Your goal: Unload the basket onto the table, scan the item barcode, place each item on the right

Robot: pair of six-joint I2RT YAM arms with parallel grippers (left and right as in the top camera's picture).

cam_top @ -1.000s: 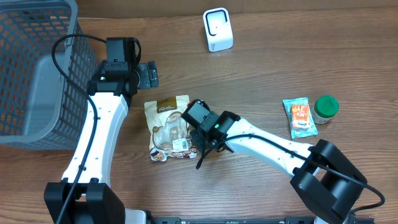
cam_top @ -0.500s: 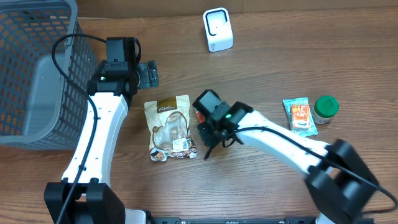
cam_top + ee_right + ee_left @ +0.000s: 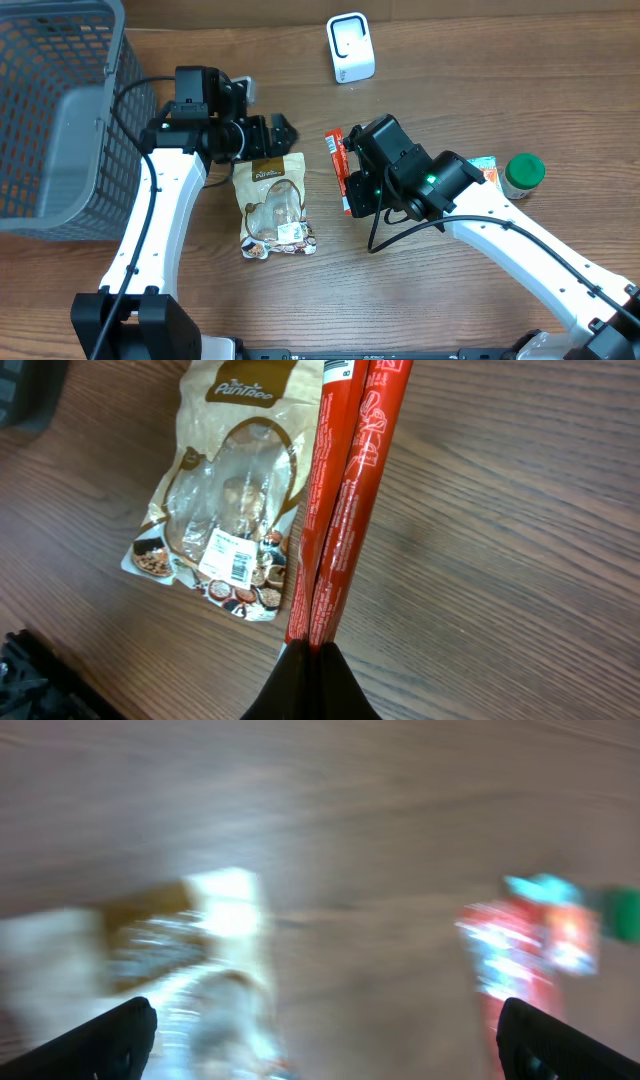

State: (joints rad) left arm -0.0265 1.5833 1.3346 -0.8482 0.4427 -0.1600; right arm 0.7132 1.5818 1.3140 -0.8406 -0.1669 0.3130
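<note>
Red packet (image 3: 338, 165) now lifted off the worktop (image 3: 450, 90), clenched in right pincer (image 3: 310, 658), moved from beside snack bag (image 3: 272, 205) toward white scanner (image 3: 350, 48), so barcode pass likely next; left pincer (image 3: 272, 132) open, empty.

we see a brown wooden table (image 3: 450, 90) filling the whole overhead view, its grain running left to right in long streaks. a grey mesh basket (image 3: 60, 150) sits at its left edge. the light is even and leaves soft shadows on the wood.
</note>
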